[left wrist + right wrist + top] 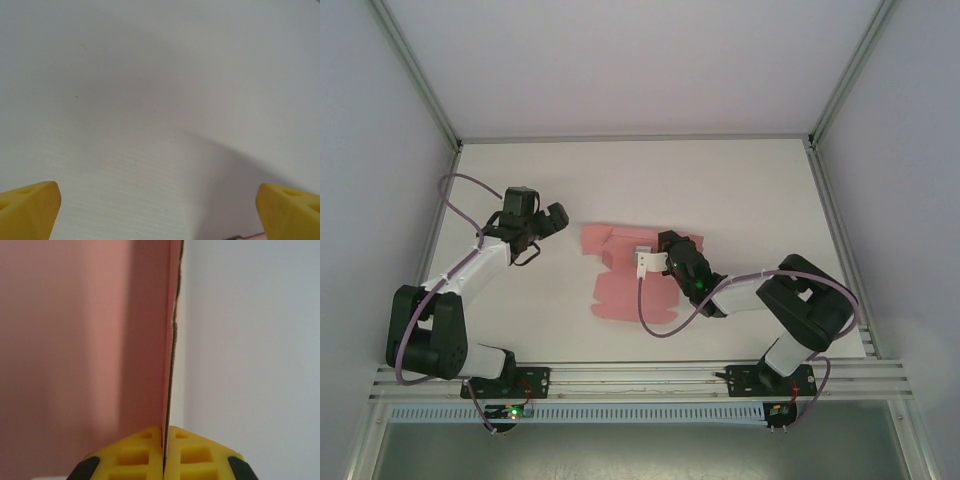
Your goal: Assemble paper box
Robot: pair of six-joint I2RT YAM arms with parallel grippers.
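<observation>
Paper box [623,290] is seen mid-table as a flat pink die-cut sheet, not yet folded into a box, lying between the two arms and nearer the right one. Right gripper [164,434] is fully closed on a thin edge of the card; in the right wrist view the card runs edge-on straight out from between the yellow pads [197,452], pink surface on one side, white table [740,190] on the other. The pinch is judged to be for lifting a flap up along its crease. Left gripper [548,222] is held wide open with nothing in it, well left of the sheet over bare table, probably kept clear until a second hold is needed. The sheet's wide cross-arm is laid left-right at the far side, and the main body points toward the near edge; the long axis is judged far-to-near, slightly skewed, but flaps under the right gripper are hidden, so this is uncertain.
</observation>
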